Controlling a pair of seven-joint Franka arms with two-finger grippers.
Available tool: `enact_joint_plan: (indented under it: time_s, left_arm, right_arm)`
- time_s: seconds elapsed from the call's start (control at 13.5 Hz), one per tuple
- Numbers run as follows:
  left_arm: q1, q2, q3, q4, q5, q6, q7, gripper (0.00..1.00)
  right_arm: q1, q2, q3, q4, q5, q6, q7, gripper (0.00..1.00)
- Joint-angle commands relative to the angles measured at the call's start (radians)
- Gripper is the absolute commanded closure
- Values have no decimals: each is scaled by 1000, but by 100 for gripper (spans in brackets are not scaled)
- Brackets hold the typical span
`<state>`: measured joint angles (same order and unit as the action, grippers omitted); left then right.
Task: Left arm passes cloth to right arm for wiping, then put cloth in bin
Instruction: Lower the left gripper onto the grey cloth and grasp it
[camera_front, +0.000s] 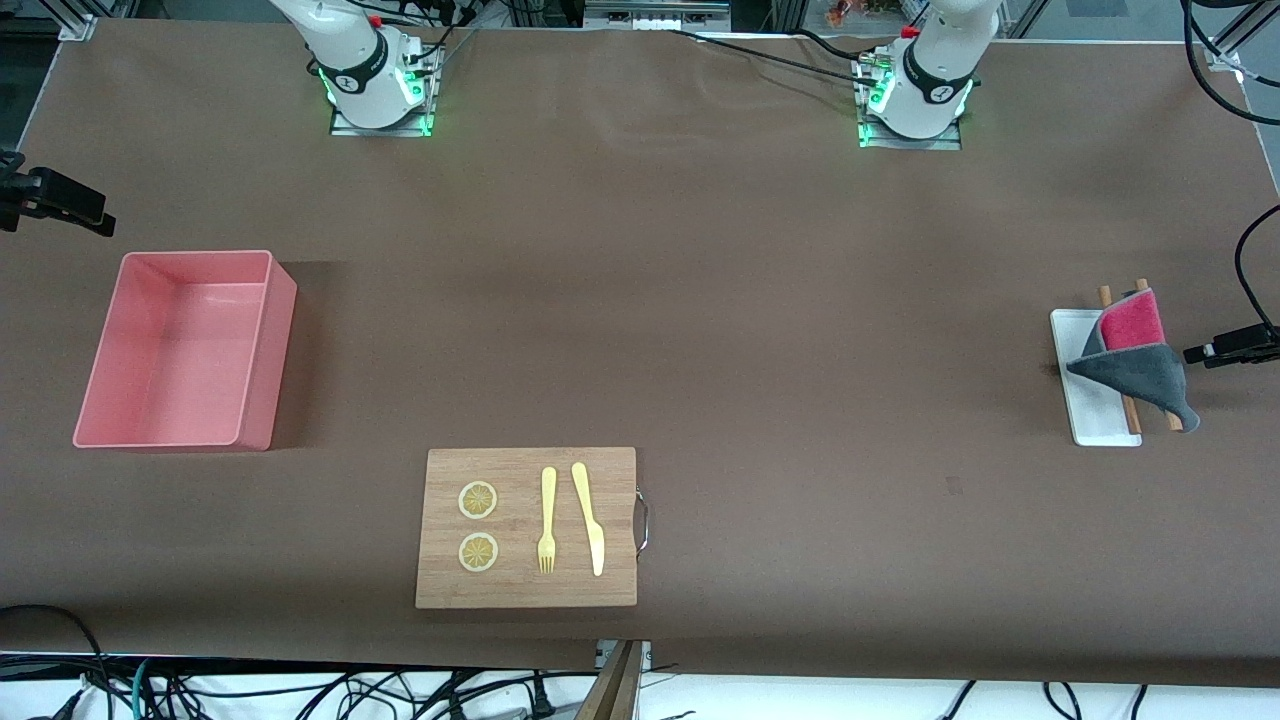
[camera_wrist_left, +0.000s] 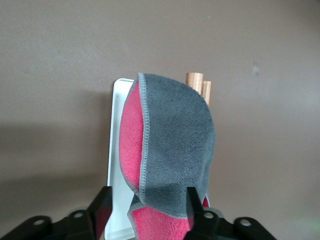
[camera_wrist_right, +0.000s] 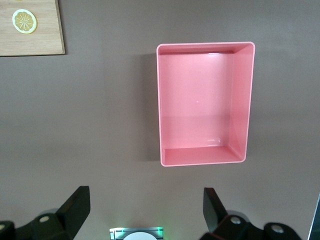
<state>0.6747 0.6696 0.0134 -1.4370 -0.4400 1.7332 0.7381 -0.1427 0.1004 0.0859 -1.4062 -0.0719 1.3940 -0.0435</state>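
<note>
The cloth (camera_front: 1135, 355), dark grey with a magenta-red face, lies folded over two wooden rods (camera_front: 1130, 412) on a white tray (camera_front: 1090, 420) at the left arm's end of the table. In the left wrist view the cloth (camera_wrist_left: 175, 145) fills the middle, and my left gripper (camera_wrist_left: 146, 210) stands open astride its end. One finger (camera_wrist_left: 194, 207) overlaps the cloth's edge, the other (camera_wrist_left: 100, 210) stands apart from it over the tray (camera_wrist_left: 116, 150). The pink bin (camera_front: 275, 350) sits at the right arm's end. My right gripper (camera_wrist_right: 145, 207) hangs open and holds nothing, with the bin (camera_wrist_right: 240, 100) in its view. Both grippers show in the front view.
A wooden board (camera_front: 620, 480) lies nearer the front camera, mid-table, with two lemon slices (camera_front: 477, 500), a yellow fork (camera_front: 547, 520) and a yellow knife (camera_front: 590, 518). Its corner (camera_wrist_right: 30, 45) shows in the right wrist view. My black grippers (camera_front: 1235, 345) stick in at both table ends.
</note>
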Motion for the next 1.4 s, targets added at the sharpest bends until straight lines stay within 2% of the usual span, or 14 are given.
enact_joint_plan:
  time_s: [0.0, 0.44, 0.81, 1.33]
  left_arm:
    - [17, 24, -7, 32, -31, -18, 24, 42]
    - [35, 45, -7, 30, -117, -79, 12, 45]
    - [42, 54, -7, 30, -125, -86, 11, 48]
    - [42, 51, -7, 32, -123, -103, 11, 78]
  right_arm:
    - [-9, 1, 2, 3, 14, 0, 7, 0]
    - [-11, -1, 2, 3, 14, 0, 7, 0]
    - [-5, 7, 3, 3, 15, 2, 20, 0]
    - [-3, 36, 3, 3, 38, -3, 19, 0]
